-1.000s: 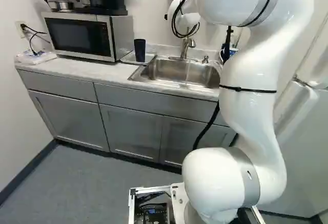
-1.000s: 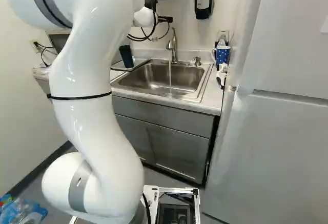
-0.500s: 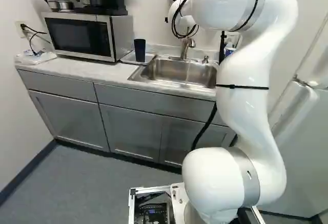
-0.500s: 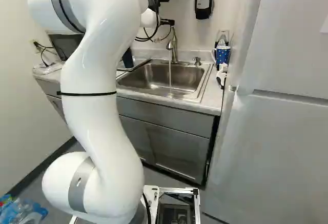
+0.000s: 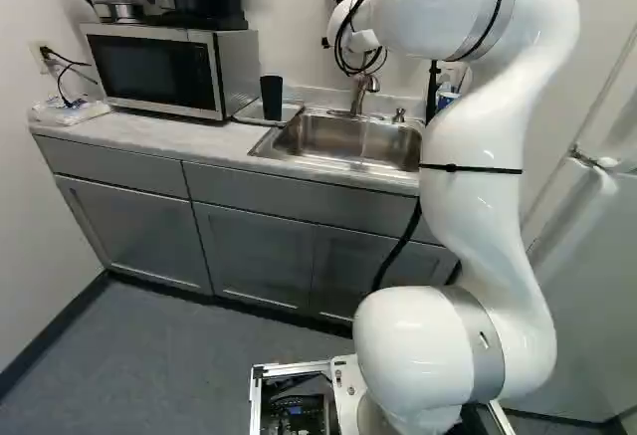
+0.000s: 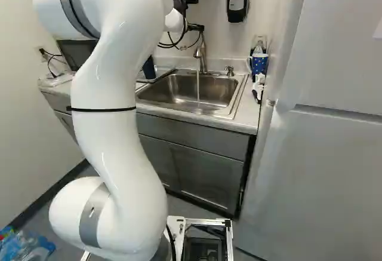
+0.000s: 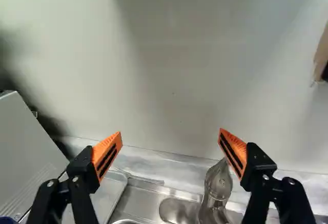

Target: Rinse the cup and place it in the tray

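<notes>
1. One tall, dark, plain-sided cup (image 5: 272, 98) in the left base view, standing in the tray (image 5: 293, 111) between microwave (image 5: 154, 69) and sink (image 5: 328, 136); inside hidden.
2. Right base view: water (image 6: 198, 88) running into the sink; white-dotted blue mug (image 6: 259, 64) right of it; gripper (image 6: 196, 27) by the tap (image 6: 202, 58).
3. Wrist view: fingers (image 7: 106, 153) spread wide; blue rim (image 7: 7, 220) beside the microwave, probably the cup's.

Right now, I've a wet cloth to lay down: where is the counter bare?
The bare counter runs in front of the microwave, from the plastic bag to the sink. It is crowded between microwave and sink, where the tray and dark cup are, and past the sink, around the dotted mug.
</notes>
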Available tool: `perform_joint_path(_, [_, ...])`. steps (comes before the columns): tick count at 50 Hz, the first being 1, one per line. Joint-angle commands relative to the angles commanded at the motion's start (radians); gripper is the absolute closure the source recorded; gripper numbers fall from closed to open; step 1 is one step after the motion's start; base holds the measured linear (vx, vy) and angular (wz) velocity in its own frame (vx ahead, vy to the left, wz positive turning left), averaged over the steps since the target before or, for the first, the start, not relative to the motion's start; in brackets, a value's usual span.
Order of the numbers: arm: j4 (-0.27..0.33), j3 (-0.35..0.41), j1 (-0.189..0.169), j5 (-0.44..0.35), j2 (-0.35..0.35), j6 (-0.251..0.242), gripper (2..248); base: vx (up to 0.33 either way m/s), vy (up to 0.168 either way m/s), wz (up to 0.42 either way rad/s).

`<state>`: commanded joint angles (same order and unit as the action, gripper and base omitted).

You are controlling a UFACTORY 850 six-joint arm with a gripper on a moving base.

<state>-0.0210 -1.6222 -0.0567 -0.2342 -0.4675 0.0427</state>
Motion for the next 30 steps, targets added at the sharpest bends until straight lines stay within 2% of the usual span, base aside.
perform_joint_path(30, [0.000,0.065,0.012,0.024,0.054,0.000,3,0.000,0.000,0.000])
